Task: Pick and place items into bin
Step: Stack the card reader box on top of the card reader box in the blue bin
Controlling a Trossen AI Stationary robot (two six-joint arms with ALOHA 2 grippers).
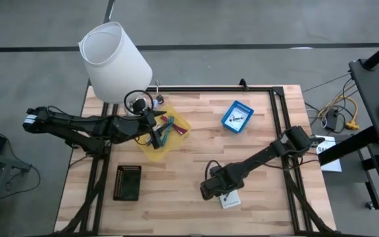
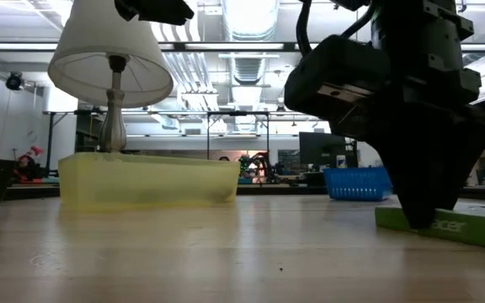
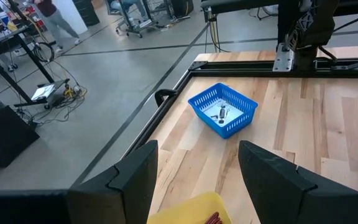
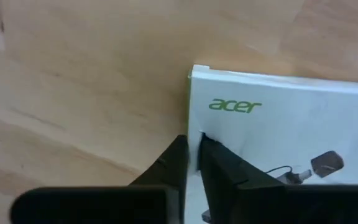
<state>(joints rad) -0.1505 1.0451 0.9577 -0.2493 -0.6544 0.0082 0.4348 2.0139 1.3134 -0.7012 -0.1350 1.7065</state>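
The white packet (image 4: 291, 124) lies flat on the table (image 1: 268, 191), near the front edge. The right gripper (image 4: 192, 155) is down on it, fingers nearly together, pinching the packet's edge. The left gripper (image 3: 194, 180) hangs with fingers half open over the yellow bin (image 1: 151, 148), which holds colored items (image 1: 166, 126). A blue basket (image 1: 237, 116) sits farther back.

light: bright, even, from ceiling strips (image 2: 251, 46) in the low view | shadows: soft, faint on the table (image 1: 196, 158) | glare: mild on the box (image 4: 278, 118) | blur: near arm (image 2: 411, 109) dark, soft-edged
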